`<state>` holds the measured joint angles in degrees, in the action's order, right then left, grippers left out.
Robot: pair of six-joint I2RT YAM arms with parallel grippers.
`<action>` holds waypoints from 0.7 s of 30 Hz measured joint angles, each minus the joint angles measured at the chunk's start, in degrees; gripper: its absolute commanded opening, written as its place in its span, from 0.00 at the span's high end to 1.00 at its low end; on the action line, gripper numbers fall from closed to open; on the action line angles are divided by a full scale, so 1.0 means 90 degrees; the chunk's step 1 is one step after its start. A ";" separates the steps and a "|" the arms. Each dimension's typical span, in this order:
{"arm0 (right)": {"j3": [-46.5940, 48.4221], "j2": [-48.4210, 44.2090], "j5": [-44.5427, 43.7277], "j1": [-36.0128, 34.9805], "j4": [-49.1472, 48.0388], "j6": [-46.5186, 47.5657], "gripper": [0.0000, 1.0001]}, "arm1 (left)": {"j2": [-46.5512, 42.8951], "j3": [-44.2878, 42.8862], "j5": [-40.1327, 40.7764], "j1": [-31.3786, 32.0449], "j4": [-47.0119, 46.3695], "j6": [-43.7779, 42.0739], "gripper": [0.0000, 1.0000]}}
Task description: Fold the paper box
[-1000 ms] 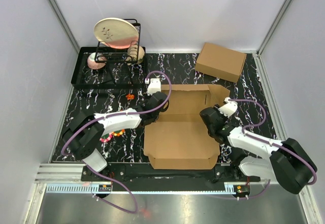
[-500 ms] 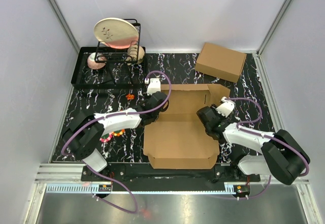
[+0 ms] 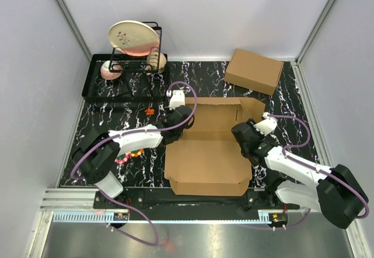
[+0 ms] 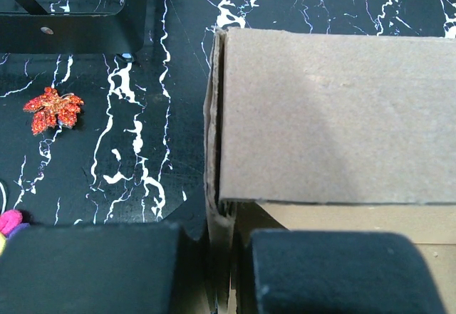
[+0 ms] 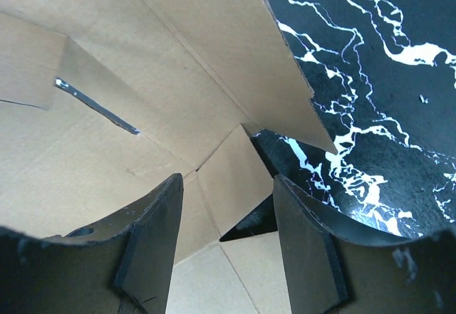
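Note:
The paper box (image 3: 207, 152) lies in the middle of the table, a brown cardboard sheet partly folded, with its back panel (image 3: 219, 114) towards the far side. My left gripper (image 3: 175, 130) is at the box's back left corner. In the left wrist view it (image 4: 221, 264) is shut on the upright left side wall (image 4: 212, 157) of the box. My right gripper (image 3: 244, 136) is at the box's right side. In the right wrist view it (image 5: 228, 236) is open, with its fingers (image 5: 153, 243) on either side of a small corner flap (image 5: 235, 179).
A second, made-up brown box (image 3: 254, 71) sits at the back right. A black tray (image 3: 93, 85) with a wire rack and a plate (image 3: 133, 38) stands at the back left. A red leaf (image 4: 53, 107) and a colourful toy (image 3: 131, 154) lie left of the paper box.
My right gripper shifted a little left over the box's right edge, then back right. The left arm and the box have not visibly moved.

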<state>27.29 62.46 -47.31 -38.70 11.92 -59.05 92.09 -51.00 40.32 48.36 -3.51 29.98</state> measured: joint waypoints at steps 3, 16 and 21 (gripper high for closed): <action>-0.0041 0.0219 0.0034 0.0000 0.0002 -0.0155 0.41 | 0.0000 0.0000 0.0002 0.0000 0.0002 0.0010 1.00; -0.0240 0.0814 0.0148 -0.0002 -0.0019 -0.0447 0.42 | 0.0000 0.0000 -0.0002 0.0000 0.0000 0.0017 1.00; -0.0240 0.0967 0.0034 -0.0002 -0.0216 -0.0221 0.44 | 0.0000 0.0002 0.0000 0.0000 0.0002 0.0027 1.00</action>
<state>25.12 71.16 -47.00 -38.72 9.98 -61.04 92.09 -50.98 40.32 48.36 -3.49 30.22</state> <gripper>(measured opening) 0.577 0.054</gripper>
